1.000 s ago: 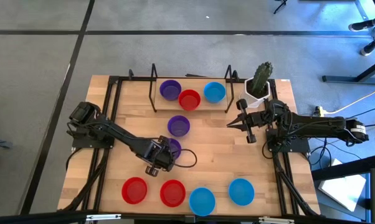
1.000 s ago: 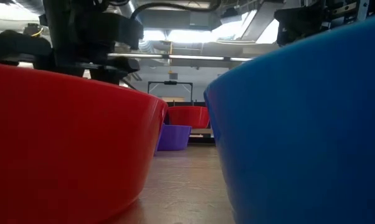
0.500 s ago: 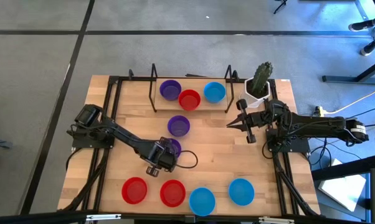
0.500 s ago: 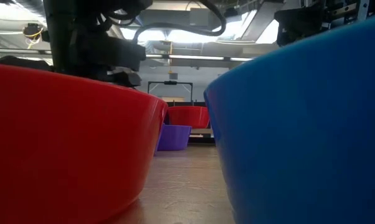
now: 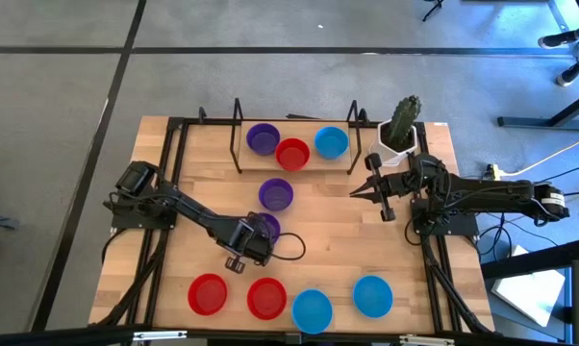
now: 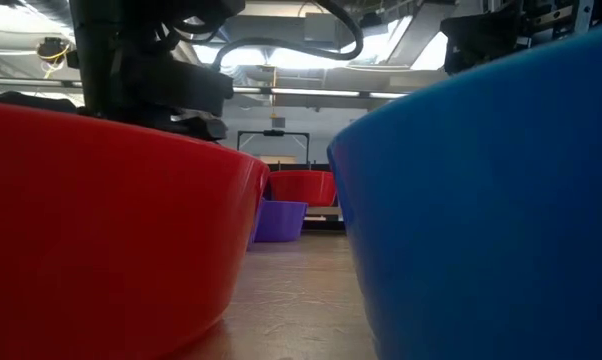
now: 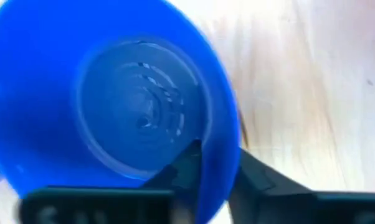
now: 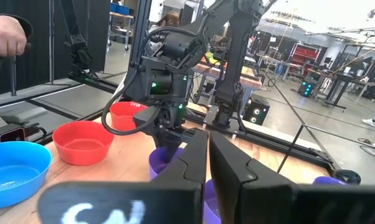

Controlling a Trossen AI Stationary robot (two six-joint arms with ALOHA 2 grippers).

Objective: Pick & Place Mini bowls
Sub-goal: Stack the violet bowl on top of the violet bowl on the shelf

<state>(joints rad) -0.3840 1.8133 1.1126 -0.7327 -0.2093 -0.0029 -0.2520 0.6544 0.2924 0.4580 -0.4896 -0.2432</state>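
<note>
Grasping is the step: left gripper (image 5: 254, 234) jaws straddle the rim of a small round purple plastic bowl (image 5: 267, 226) mid-surface, apparently clamped. Next, likely a lift. Right gripper (image 5: 356, 191) waits, jaws together.

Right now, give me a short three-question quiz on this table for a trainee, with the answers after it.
1. True or false: the jaws of the right gripper stand wide open.
2. How many red bowls are on the table?
3. The jaws of the left gripper pinch the rim of which bowl: A red, B purple, C light blue?

Key: 1 false, they are shut and hold nothing. 2 three. 3 B, the purple bowl at mid-table.
</note>
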